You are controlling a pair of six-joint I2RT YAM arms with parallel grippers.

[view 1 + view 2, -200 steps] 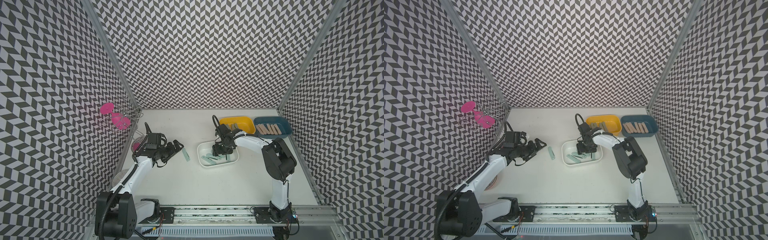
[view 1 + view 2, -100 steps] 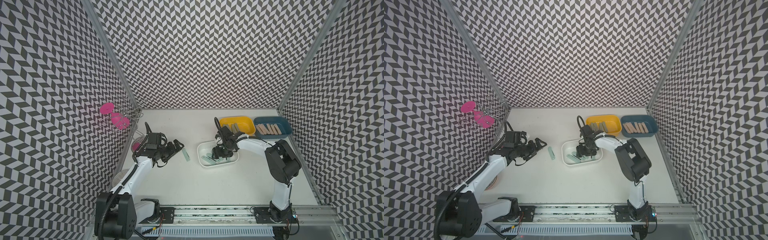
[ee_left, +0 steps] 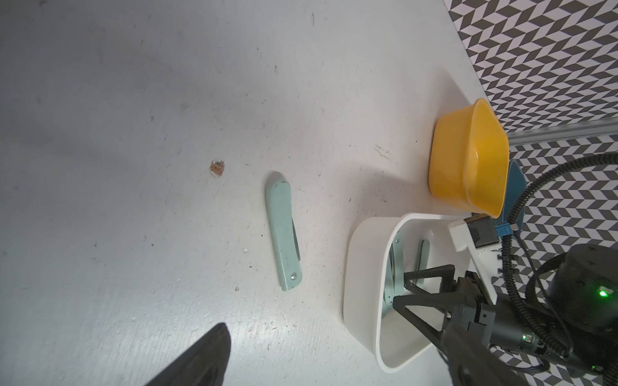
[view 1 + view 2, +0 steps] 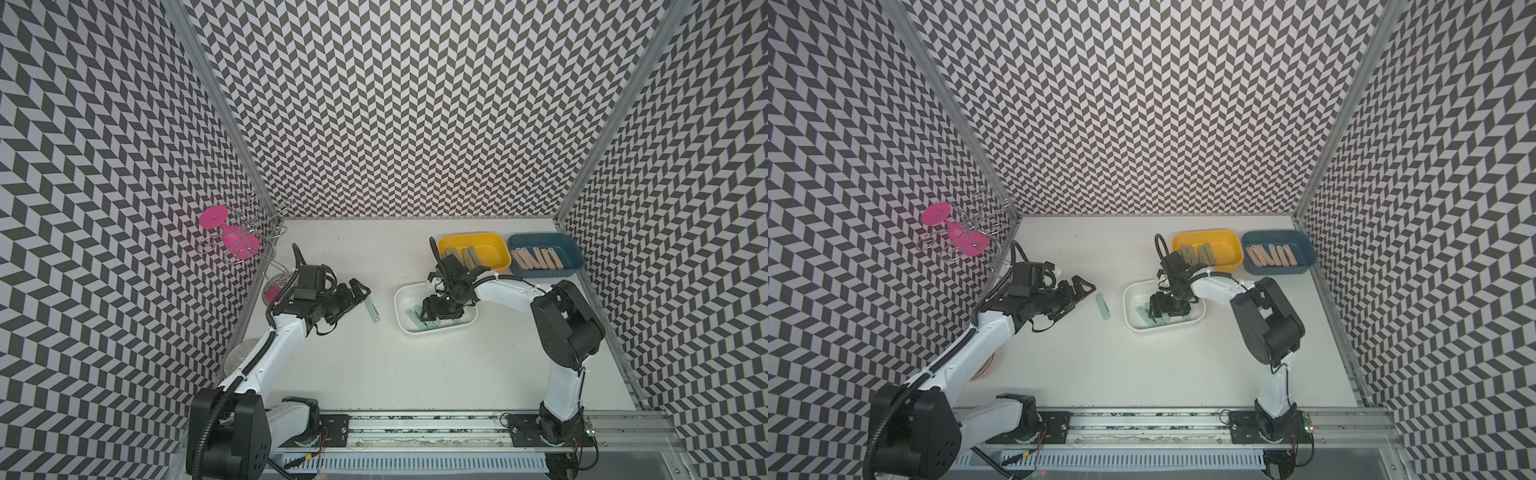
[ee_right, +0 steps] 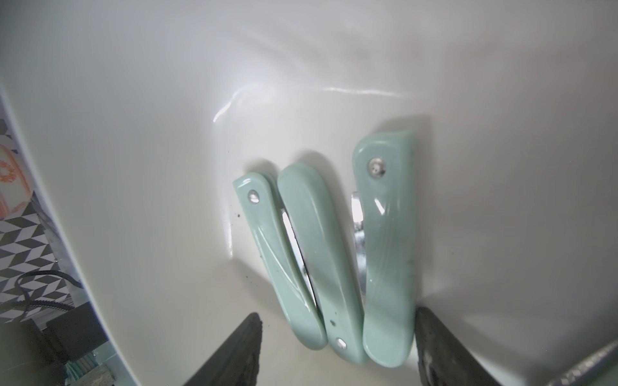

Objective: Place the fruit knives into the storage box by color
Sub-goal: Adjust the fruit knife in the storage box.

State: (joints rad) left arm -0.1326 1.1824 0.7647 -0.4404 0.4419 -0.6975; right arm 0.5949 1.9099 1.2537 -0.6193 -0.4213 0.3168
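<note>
**Right gripper [image 5: 334, 331] down in the white tray [image 4: 400, 305], jaws wide around three mint knives [image 5: 321, 254]**

Far left, against the patterned wall [image 4: 124, 187]: pink glasses [image 4: 232, 241] hung up. Below them, a round ribbed dish [image 4: 239, 353], half behind the left arm and hard to make out.

Next, left gripper [image 4: 360, 291] well above the table [image 4: 374, 365], jaws apart, nothing between them. Only one finger [image 3: 207, 361] clear in its wrist view.

Just beside it, loose mint knife [image 4: 372, 309] flat on the table, short of the white tray.

Inside that tray, right gripper with jaws spread, straddling the mint knives lying side by side. One pad hard by the outermost knife, the other clear of them. In both top views, wrist and fingers covering much of the tray's contents.

Behind, yellow tray [image 4: 494, 251] with grey-green knives [image 4: 465, 254], the nearest cut off by the right wrist. Beside it, blue tray [image 4: 570, 249] with peach knives [image 4: 536, 257].

Against a second ago: right gripper shifted a little toward the front inside the tray. Left gripper and loose mint knife unmoved.
</note>
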